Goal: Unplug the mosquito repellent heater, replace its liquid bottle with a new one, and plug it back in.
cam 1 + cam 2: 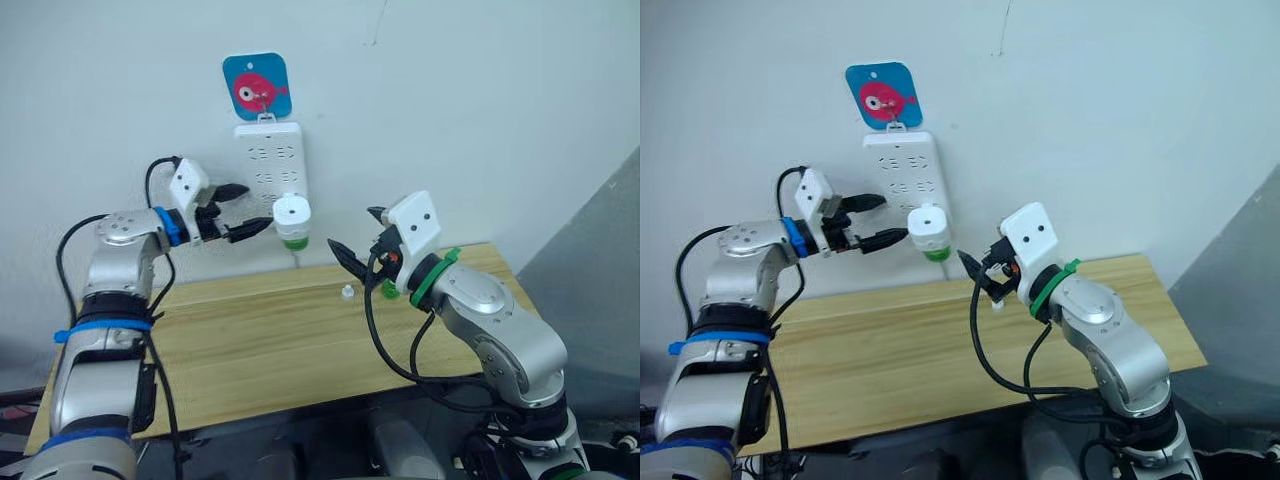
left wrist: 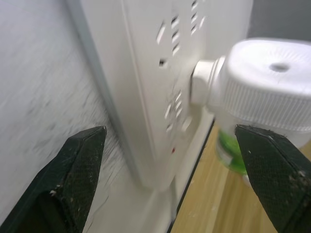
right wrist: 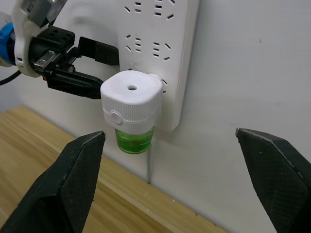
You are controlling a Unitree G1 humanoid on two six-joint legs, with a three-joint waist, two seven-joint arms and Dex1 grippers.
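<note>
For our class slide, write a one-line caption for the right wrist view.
Heater with green bottle plugged into the wall strip, left gripper open beside it.

Bare test room: wall-hung power strip (image 1: 268, 160)

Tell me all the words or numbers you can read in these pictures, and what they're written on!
There are no words or numbers to read here.
The blue hanger card above the power strip carries only a pink fish picture, no letters.
The mosquito repellent heater and its green liquid bottle show no readable label.
</note>
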